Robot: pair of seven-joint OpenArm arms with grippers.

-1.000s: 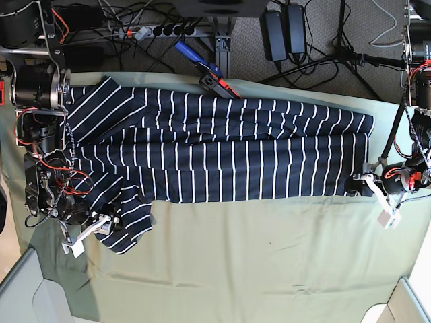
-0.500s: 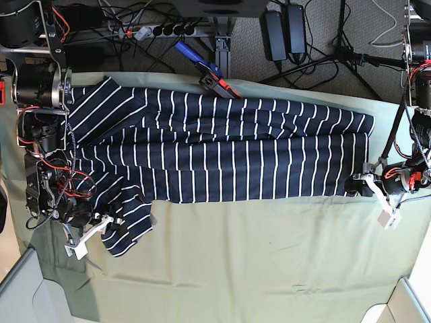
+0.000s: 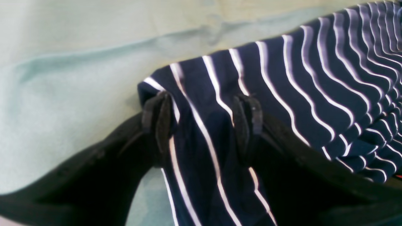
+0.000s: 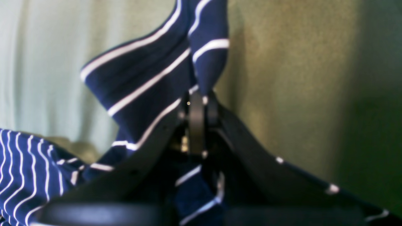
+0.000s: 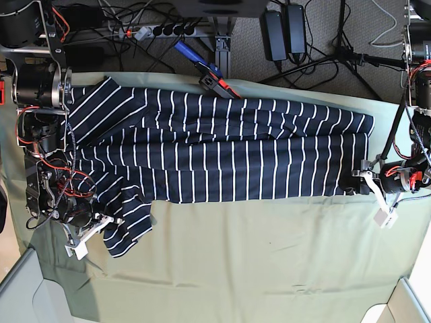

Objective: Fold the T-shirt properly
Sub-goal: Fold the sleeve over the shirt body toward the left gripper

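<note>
The T-shirt point(image 5: 222, 148) lies stretched sideways across the upper half of the base view, on the pale green cloth point(image 5: 256, 269) that covers the tabletop. Its body is folded lengthwise into a long band, stripes running up and down the picture. One sleeve fans out at the upper left of that view; the other sleeve point(image 5: 128, 225) hangs down toward the lower left, rumpled and overlapping itself.

The right claw point(image 4: 196, 125) sits at the lower left of the base view, at the edge of that lower sleeve. In its wrist view the two fingers are pressed together with a pinch of striped fabric between them, and the cloth rises from the pinch in a peaked fold toward the top of the frame. So it is closed on the T-shirt.

The left claw point(image 3: 201, 122) is at the right edge of the base view, at the hem end of the shirt. In its wrist view the fingers point(image 3: 155, 121) stand well apart, straddling a corner of the striped fabric that passes between them. The fabric touches or nearly touches both pads, yet the jaws are wide and not squeezing it flat; it is open around the corner rather than clamped.

A power strip point(image 5: 161, 30) and cables lie on the floor beyond the tabletop's far edge.
</note>
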